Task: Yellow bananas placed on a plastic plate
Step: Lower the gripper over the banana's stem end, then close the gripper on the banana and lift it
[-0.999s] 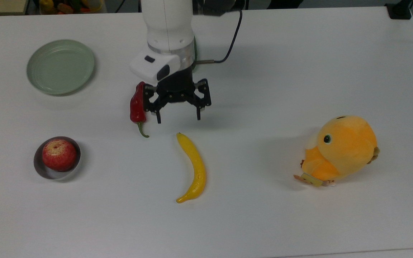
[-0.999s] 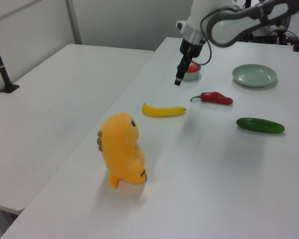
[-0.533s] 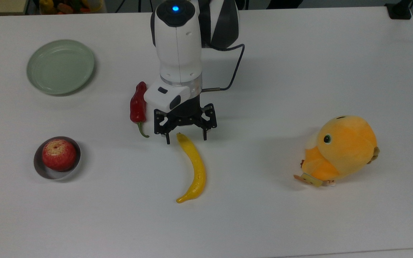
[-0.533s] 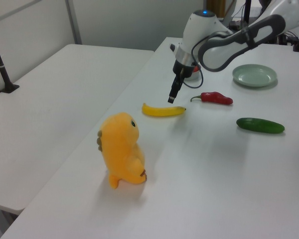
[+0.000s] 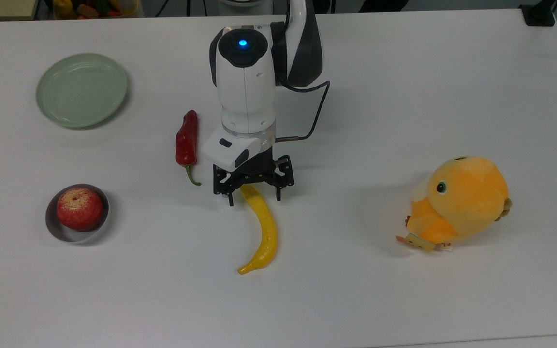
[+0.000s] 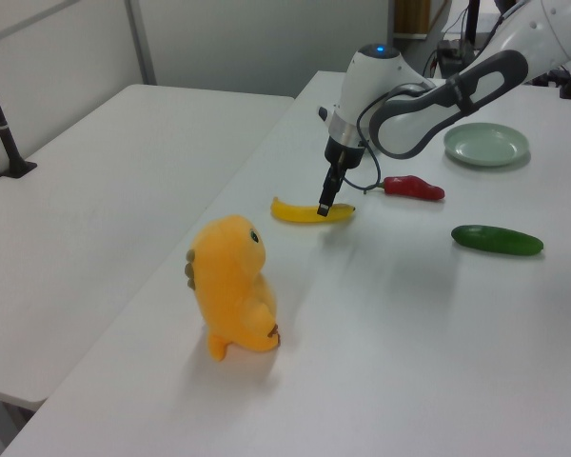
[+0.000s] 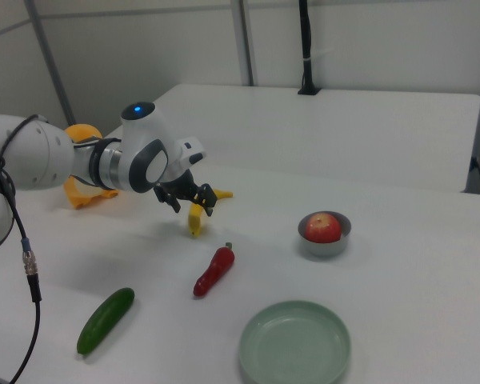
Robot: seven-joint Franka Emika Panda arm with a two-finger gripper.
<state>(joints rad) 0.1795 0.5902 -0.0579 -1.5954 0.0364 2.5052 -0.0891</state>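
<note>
Lying flat on the white table: a curved yellow banana (image 5: 265,231). Sitting empty, well apart: a round mint-green plate (image 5: 81,90).

Glossy, smooth plastic-looking skin on the yellow banana (image 5: 264,227) and red chilli (image 5: 186,138). Matt, smooth white table (image 5: 404,87); faint sheen on pale green plastic plate (image 5: 81,90). Fuzzy orange cloth on plush toy (image 5: 460,200); glossy white arm casing (image 5: 245,82).

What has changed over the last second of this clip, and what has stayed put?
The tool has travelled from beside the red chilli pepper towards the top view's bottom and dropped, its open fingers now straddling the upper end of the curved yellow banana. Nothing gripped yet. The banana, chilli, pale green plastic plate, red apple in its grey bowl, dark green cucumber and orange plush toy stayed put.
</note>
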